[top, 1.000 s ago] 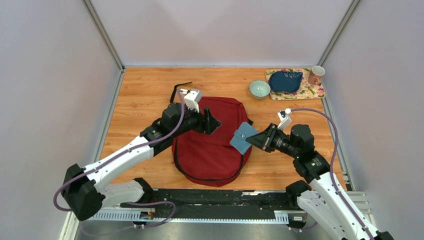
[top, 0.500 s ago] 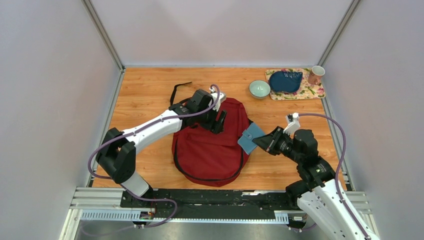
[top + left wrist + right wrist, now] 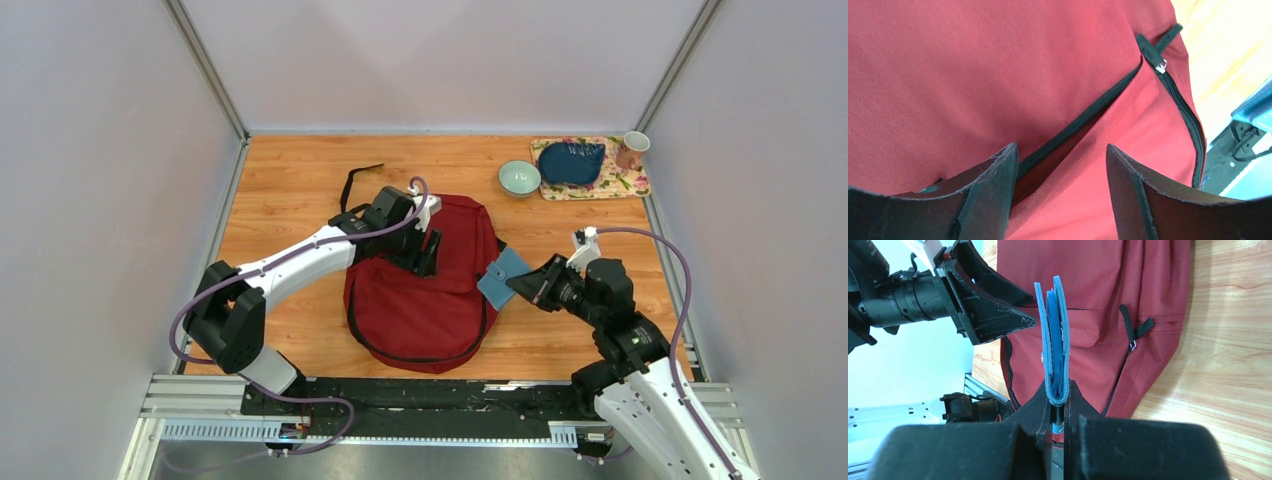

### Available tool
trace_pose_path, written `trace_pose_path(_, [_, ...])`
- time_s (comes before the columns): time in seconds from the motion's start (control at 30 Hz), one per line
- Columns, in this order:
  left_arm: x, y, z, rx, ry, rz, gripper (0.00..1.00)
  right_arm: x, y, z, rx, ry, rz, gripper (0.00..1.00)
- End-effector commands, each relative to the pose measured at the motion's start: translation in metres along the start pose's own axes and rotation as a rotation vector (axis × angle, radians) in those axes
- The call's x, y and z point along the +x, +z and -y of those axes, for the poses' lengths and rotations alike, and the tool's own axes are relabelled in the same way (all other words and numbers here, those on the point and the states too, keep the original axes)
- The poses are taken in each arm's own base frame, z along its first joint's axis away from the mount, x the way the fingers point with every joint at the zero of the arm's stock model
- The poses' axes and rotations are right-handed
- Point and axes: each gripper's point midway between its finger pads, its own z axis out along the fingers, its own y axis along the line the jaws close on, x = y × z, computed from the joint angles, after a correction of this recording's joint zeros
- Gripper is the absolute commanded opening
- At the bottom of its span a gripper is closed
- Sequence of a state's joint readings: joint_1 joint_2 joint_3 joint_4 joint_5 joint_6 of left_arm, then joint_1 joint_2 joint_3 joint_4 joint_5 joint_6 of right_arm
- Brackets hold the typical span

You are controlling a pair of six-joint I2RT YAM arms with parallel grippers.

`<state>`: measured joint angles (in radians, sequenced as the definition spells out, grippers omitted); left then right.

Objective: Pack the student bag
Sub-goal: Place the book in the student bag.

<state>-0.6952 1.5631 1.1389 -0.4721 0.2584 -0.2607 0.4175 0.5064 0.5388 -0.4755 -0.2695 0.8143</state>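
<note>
Locate the student bag [image 3: 415, 310] lying flat on the wooden table [image 3: 290, 190], centred between the two arms. Observe the left gripper [image 3: 1063, 150]: its jaws stand apart, close above the red fabric. In the wrist view a black zipper [image 3: 1083, 117], its slit gaping slightly, runs down between them. Observe the right gripper [image 3: 1059, 396]: its jaws are clamped on the lower edge of a blue wallet [image 3: 1054, 335] (held upright, edge-on to the wrist camera). In the top view the wallet overlaps the bag's right edge; you cannot tell whether it touches the fabric.
</note>
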Motion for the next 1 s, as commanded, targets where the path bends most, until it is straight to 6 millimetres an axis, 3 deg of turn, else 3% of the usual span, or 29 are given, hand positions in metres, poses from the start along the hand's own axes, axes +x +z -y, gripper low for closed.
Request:
trace_pose_path(0.0, [0.009, -0.014, 0.016, 0.079, -0.042, 0.014, 0.70, -0.008, 0.002, -0.005, -0.017, -0.014, 0.031, 0.00])
trace_pose_path(0.13, [0.023, -0.022, 0.022, 0.113, -0.072, 0.039, 0.64, -0.006, 0.004, -0.003, -0.013, -0.012, 0.023, 0.00])
trace_pose_path(0.37, [0.042, -0.030, 0.024, 0.133, -0.136, 0.075, 0.63, -0.004, 0.008, 0.000, -0.008, -0.006, 0.013, 0.00])
trace_pose_path(0.63, [0.060, -0.023, 0.001, 0.044, -0.327, 0.206, 0.65, 0.000, 0.013, 0.002, -0.011, 0.009, -0.002, 0.00])
trace_pose_path(0.77, [0.042, -0.028, -0.003, 0.049, -0.372, 0.349, 0.70, 0.000, 0.013, 0.001, -0.019, 0.009, -0.006, 0.00])
trace_pose_path(0.8, [0.028, -0.032, -0.001, 0.067, -0.367, 0.414, 0.71, 0.001, 0.013, 0.001, -0.017, 0.010, -0.009, 0.00])
trace_pose_path(0.97, [0.000, -0.045, 0.005, 0.117, -0.370, 0.556, 0.76, 0.002, 0.012, 0.000, -0.023, 0.014, -0.011, 0.00])
